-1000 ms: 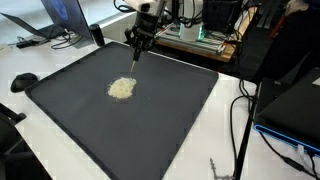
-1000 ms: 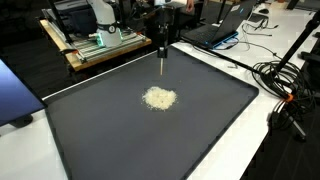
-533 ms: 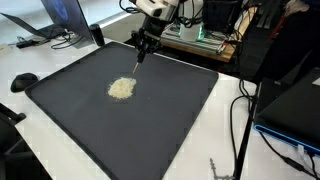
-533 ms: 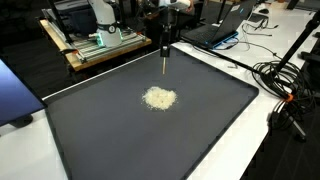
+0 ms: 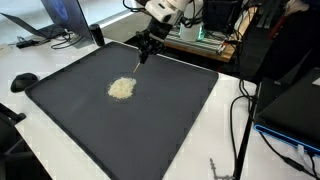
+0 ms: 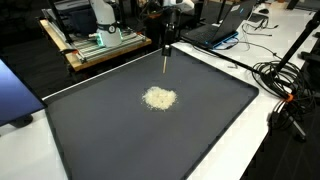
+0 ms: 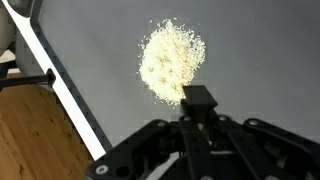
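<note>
A pale heap of small grains (image 5: 121,88) (image 6: 159,98) (image 7: 170,60) lies on a large dark mat (image 5: 150,120) (image 6: 120,135). My gripper (image 5: 149,44) (image 6: 166,44) (image 7: 197,128) hangs over the mat's far edge, beyond the heap and above the surface. Its jaws are shut on a thin stick-like tool (image 5: 138,61) (image 6: 165,62) that points down at the mat. In the wrist view the gripper's dark fingertips sit just at the near rim of the heap. The tip is not touching the grains.
The mat lies on a white table (image 5: 60,65) (image 6: 250,150). Laptops (image 5: 55,20) (image 6: 225,25), cables (image 5: 240,120) (image 6: 285,85) and a wooden bench with equipment (image 6: 95,45) surround it. A black mouse (image 5: 23,80) rests beside the mat.
The gripper with the tool has drifted slightly sideways along the mat's far edge. The heap of grains has not changed.
</note>
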`<state>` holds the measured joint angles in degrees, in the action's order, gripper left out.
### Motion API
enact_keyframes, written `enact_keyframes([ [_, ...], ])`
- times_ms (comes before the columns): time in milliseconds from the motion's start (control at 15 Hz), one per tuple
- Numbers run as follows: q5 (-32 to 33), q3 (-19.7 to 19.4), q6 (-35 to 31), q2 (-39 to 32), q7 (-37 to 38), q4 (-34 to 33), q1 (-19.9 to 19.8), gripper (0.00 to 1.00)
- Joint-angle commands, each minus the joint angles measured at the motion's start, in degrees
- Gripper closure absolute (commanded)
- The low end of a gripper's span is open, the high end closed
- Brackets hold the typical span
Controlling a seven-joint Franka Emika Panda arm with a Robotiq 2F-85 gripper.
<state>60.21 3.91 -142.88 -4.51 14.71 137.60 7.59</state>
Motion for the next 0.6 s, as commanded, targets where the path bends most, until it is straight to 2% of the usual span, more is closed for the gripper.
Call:
enact_keyframes([
  [0,4.7,3.2,7.9,-3.2,3.0,-3.5,3.0,0.97],
  [400,7.7,6.9,18.0,-10.0,1.0,-9.9,7.3,0.97],
  [533,7.2,7.4,20.6,-12.3,-1.8,-12.6,7.9,0.97],
])
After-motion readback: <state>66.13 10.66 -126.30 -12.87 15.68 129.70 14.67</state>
